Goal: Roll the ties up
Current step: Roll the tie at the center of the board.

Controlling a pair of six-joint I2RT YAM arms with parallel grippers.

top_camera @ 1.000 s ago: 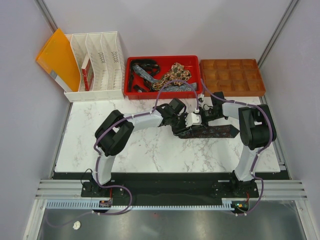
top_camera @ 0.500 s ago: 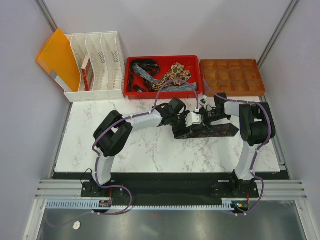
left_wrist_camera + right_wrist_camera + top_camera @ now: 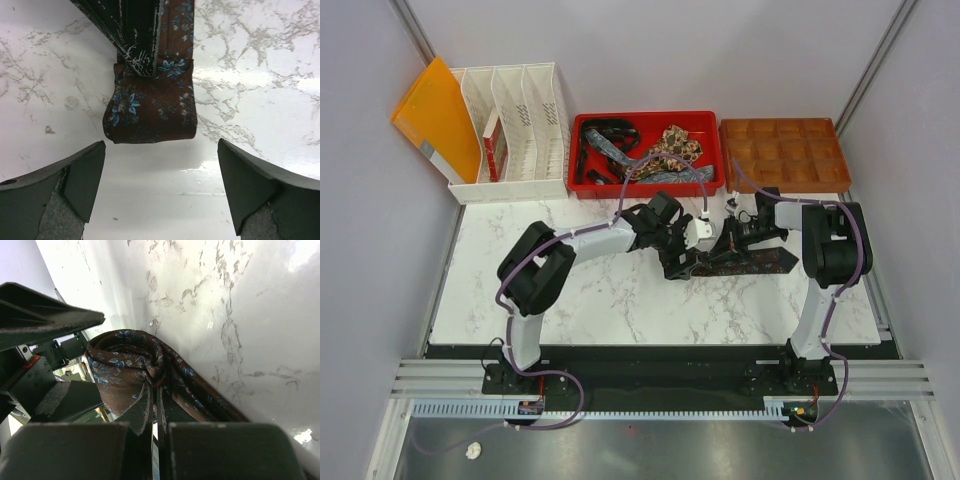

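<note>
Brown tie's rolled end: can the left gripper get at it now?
Probably yes: the left gripper is open, the brown tie straight ahead across bare table; the right gripper clamps only its far side.

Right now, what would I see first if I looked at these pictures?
The brown flowery tie in the middle of the table. The right gripper pinches it at its rolled end, and the left gripper hangs open just in front of it. At the back, a bright red bin holds more ties.
</note>
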